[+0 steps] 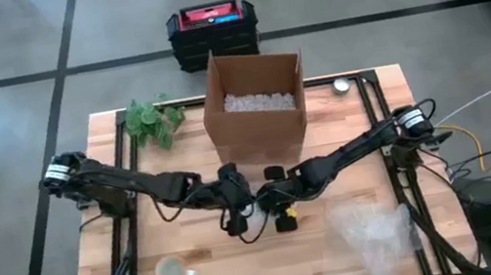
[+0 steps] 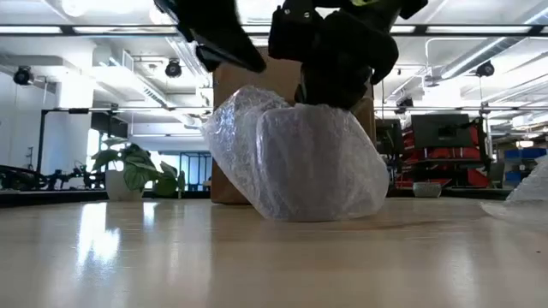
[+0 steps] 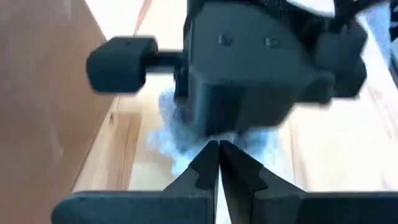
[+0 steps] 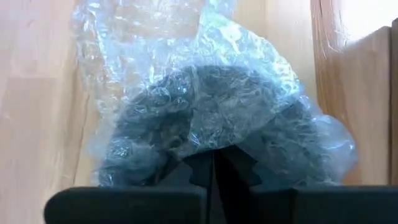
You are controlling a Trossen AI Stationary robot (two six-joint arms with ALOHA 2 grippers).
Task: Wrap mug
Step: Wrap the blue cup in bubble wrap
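From above, both arms reach to the middle of the wooden table [image 1: 195, 254], the left gripper [image 1: 233, 202] and right gripper [image 1: 277, 195] almost nose to nose in front of the cardboard box [image 1: 255, 106], with only a sliver of white showing between them; a clear cup [image 1: 170, 271] sits well apart on the near side, loose bubble wrap [image 1: 374, 231] lies off by the right arm, and a green plant [image 1: 152, 121] stands beside the box. At table height the hidden thing comes clear: a bubble-wrapped mug [image 2: 300, 162] rests on the tabletop directly under the dark gripper bodies, the box behind it, an open workshop with ceiling lights beyond. Looking past the left wrist's fingers [image 3: 200, 174], they are pressed together tip to tip, the other arm's gripper body just ahead and a tuft of wrap [image 3: 168, 134] past the tips. Past the right wrist's fingers [image 4: 198, 169], also closed together with wrap pinched at the tips, the dark mug shows through the plastic [image 4: 205, 118], just beyond them.
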